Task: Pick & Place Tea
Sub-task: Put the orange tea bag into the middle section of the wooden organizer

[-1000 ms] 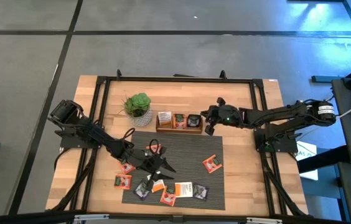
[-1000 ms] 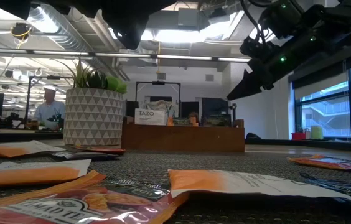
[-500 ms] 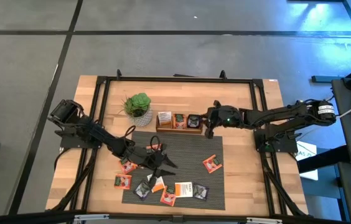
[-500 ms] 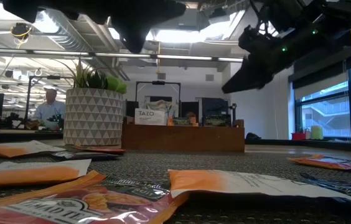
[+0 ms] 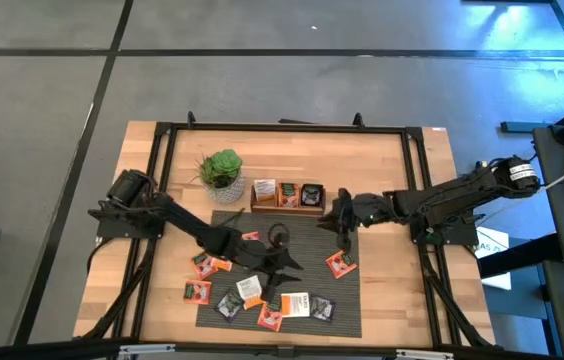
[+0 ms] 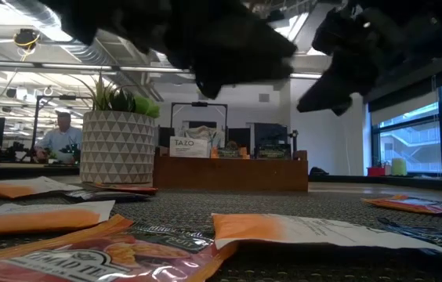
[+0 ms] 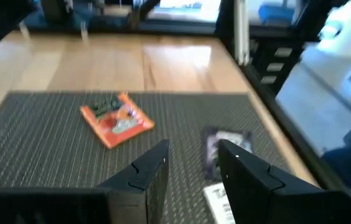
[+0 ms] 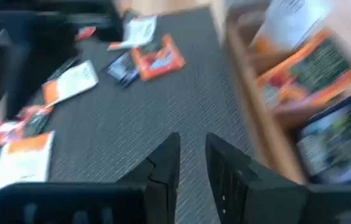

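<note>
Now the right tool (image 5: 340, 222), fingers slightly apart and empty, has swung from the wooden tray (image 5: 288, 209) toward the orange sachet (image 5: 340, 264), while the left tool (image 5: 287, 265), apart and empty, has advanced across the mat (image 5: 302, 232) over the scattered tea sachets (image 5: 262, 305), so another pick seems imminent.

Overhead cam, table-level cam, 2 wrist cams; shared mat (image 5: 307, 235).

Bench (image 5: 382, 165): pale wood planks, smooth, light sheen. Mat (image 5: 302, 232): dark woven fabric, ribbed, matt. Tray (image 5: 288, 208): brown wood. Tea sachets (image 7: 116, 118): glossy printed foil or paper, slightly crinkled. Left gripper (image 7: 191, 171) and right gripper (image 8: 191, 163): black matt plastic. Plant pot (image 6: 117, 147): white, faceted pattern.
</note>
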